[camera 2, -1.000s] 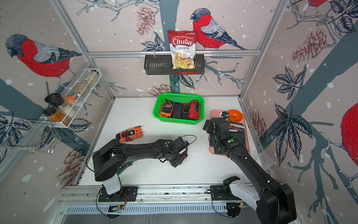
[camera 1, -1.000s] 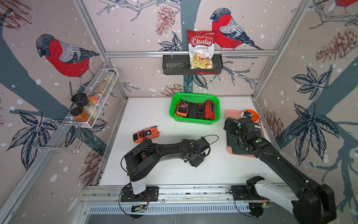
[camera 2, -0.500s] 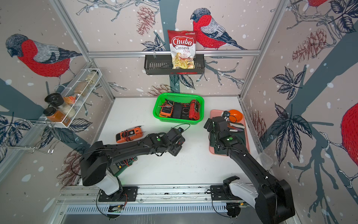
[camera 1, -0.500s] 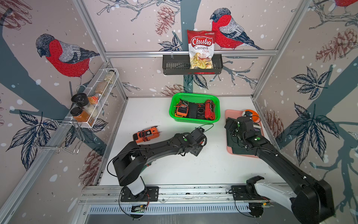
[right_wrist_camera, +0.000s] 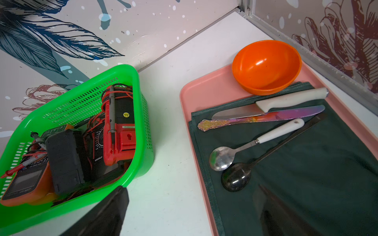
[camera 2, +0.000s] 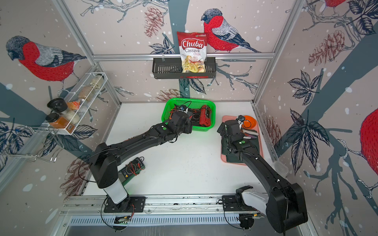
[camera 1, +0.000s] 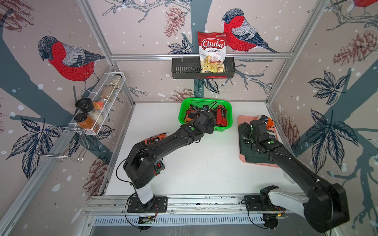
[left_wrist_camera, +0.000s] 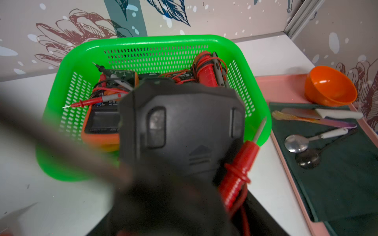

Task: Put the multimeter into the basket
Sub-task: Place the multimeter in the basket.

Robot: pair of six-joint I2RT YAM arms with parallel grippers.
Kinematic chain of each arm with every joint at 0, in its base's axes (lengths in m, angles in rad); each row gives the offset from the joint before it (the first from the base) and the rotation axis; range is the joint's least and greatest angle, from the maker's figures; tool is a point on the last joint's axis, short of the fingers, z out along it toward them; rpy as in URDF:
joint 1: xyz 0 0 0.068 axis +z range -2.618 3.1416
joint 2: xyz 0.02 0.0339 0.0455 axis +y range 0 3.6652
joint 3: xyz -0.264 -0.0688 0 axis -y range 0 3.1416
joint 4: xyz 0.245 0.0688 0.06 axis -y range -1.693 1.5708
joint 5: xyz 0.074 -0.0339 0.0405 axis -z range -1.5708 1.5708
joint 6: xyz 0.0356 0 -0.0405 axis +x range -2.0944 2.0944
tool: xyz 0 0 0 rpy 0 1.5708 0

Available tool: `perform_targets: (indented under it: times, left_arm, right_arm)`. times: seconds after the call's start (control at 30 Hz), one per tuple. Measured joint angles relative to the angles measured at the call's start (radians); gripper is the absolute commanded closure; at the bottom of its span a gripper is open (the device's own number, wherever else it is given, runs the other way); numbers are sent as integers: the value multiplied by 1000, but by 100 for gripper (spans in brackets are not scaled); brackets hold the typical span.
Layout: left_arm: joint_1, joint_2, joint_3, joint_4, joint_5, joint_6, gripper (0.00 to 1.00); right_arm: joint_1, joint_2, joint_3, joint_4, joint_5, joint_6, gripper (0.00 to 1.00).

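Since the earlier frames, both top views show the left gripper (camera 1: 205, 119) moved from mid-table to the basket (camera 1: 192, 100). Left wrist view: we find it, though blurred, pinching the black multimeter (left_wrist_camera: 184, 126) above the basket's near rim. Right wrist view: we record the right gripper (right_wrist_camera: 190, 188), jaws spread wide, over the pink tray's (right_wrist_camera: 204, 90) edge.

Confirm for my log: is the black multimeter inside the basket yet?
Not inside: the black multimeter is held above the basket. Released? Not yet.
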Motion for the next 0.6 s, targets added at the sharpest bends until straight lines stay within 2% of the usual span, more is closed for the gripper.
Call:
perform_targets:
  times: [0.37,0.6]
  left_arm:
    - [43,312,360,3,-18,-26,84]
    - [50,448,478,-27,6,-54,80]
  right_arm:
    - [-6,24,19,3,-40,-4,0]
    - [-6,24,20,3,-39,-6,0]
